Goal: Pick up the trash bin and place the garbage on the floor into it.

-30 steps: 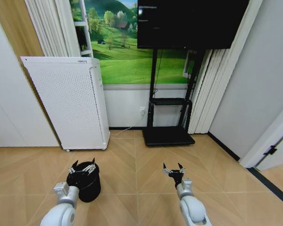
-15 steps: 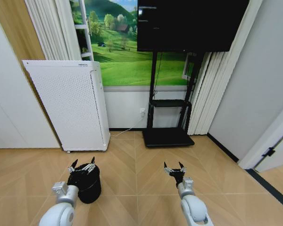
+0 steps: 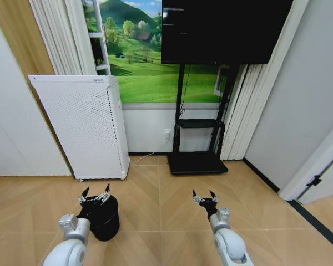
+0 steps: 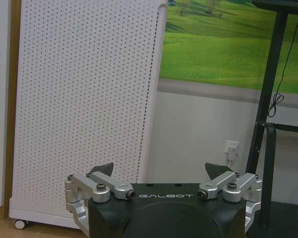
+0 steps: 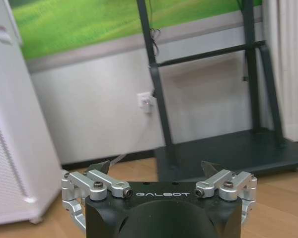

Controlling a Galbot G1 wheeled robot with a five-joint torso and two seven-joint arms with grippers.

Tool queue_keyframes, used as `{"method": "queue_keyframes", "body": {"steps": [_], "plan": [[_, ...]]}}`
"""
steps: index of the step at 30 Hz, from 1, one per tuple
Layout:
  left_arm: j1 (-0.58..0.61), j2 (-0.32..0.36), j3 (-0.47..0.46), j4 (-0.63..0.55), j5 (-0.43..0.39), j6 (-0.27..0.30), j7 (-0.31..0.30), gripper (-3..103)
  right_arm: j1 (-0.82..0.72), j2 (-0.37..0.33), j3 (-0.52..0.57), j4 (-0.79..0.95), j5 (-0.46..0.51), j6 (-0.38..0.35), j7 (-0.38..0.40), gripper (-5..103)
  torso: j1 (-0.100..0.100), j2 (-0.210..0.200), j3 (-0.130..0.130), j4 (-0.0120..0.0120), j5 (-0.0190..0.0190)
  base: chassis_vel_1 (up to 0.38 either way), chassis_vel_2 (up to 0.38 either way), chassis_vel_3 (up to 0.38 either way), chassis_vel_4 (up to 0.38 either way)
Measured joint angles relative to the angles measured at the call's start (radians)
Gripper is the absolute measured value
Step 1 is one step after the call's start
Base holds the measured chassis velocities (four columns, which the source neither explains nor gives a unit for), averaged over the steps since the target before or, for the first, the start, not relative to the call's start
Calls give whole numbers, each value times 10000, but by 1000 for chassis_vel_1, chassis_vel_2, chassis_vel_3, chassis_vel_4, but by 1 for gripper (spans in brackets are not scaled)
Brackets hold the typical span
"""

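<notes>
The trash bin (image 3: 106,220), small, black and round, stands on the wooden floor at the lower left of the head view. My left gripper (image 3: 94,194) is open and hovers over the bin's near rim, partly covering it. In the left wrist view the left gripper (image 4: 160,171) holds nothing between its spread fingers and faces the white cabinet. My right gripper (image 3: 204,197) is open above bare floor, to the right of the bin; the right wrist view shows the right gripper (image 5: 155,167) empty too. The garbage is out of view.
A white perforated cabinet (image 3: 80,127) on casters stands behind the bin against the wall. A black TV stand (image 3: 197,160) with a flat base sits ahead of the right gripper, under a dark screen (image 3: 225,30). Curtains (image 3: 244,111) and a door frame (image 3: 316,166) close the right side.
The whole head view has shifted a little, so the camera has moved. Both grippers stay open in about the same place relative to the bin.
</notes>
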Motion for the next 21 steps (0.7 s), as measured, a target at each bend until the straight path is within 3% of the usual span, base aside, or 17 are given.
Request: {"method": "queue_keyframes", "body": {"steps": [3, 5, 8, 21], "plan": [[-33, 35, -13, 0, -134, -3, 87, 100, 104, 22, 49, -160, -99, 516, -320, 100, 42, 118, 73, 0, -1, 0, 0, 0, 0], [-106, 106, -70, 18, -394, -3, 153, 100, 334, 66, 97, -511, -1113, 1473, -226, 100, 79, 251, 173, 0, 0, 0, 0, 0, 0], [-161, 160, -98, 59, -514, 7, 186, 100, 453, 79, 129, -607, -1441, 1871, -37, 100, 109, 356, 248, 1, 0, 0, 0, 0, 0], [-240, 248, -85, 40, -712, 108, 146, 100, 414, -219, 395, -420, -1139, 1681, -113, 100, 264, 889, 625, 0, -1, 0, 0, 0, 0]]}}
